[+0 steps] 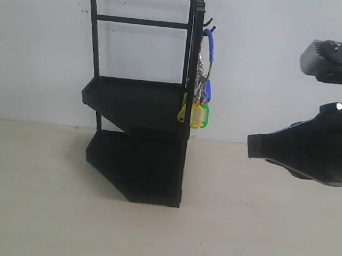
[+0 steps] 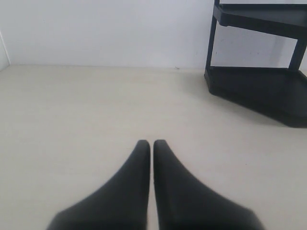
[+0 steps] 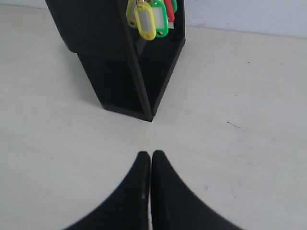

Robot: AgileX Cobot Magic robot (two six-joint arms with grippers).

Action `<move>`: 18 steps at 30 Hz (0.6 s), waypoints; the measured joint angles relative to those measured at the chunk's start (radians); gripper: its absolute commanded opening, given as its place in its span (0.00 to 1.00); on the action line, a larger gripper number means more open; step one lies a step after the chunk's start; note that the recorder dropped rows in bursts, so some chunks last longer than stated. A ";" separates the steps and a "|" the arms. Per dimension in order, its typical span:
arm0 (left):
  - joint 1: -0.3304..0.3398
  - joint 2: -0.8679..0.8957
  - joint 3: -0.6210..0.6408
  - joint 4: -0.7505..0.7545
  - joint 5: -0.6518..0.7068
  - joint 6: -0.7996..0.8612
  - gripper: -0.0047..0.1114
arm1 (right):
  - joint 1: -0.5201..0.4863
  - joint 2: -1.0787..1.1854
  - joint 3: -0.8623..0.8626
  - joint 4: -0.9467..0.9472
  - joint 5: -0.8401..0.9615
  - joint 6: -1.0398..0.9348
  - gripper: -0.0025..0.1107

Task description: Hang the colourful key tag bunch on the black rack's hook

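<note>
No writing, brand or number is legible anywhere. The colourful key tag bunch (image 3: pixel 154 14) carries pale label inserts (image 3: pixel 145 20), too small to read.

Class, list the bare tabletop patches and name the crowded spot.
Bare table left of and in front of the black rack; also between rack and right gripper. Crowded: where the colourful key tag bunch hangs.

The bulky black robot arm (image 1: pixel 324 150) runs off the exterior frame's right edge. Both wrist views crop the tall black metal rack (image 2: pixel 259 91); the right one also crops the colourful plastic key tag bunch (image 3: pixel 146 21).
</note>
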 measured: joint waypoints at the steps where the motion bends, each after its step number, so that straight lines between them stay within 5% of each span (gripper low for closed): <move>1: 0.000 0.000 0.000 0.000 0.000 0.000 0.08 | 0.000 -0.018 0.007 0.000 0.000 -0.005 0.02; 9: 0.000 0.000 0.000 0.000 0.000 0.000 0.08 | -0.032 -0.156 0.133 -0.003 -0.019 -0.024 0.02; 18: 0.000 0.000 0.000 0.000 0.000 0.000 0.08 | -0.468 -0.397 0.484 0.212 -0.275 0.098 0.02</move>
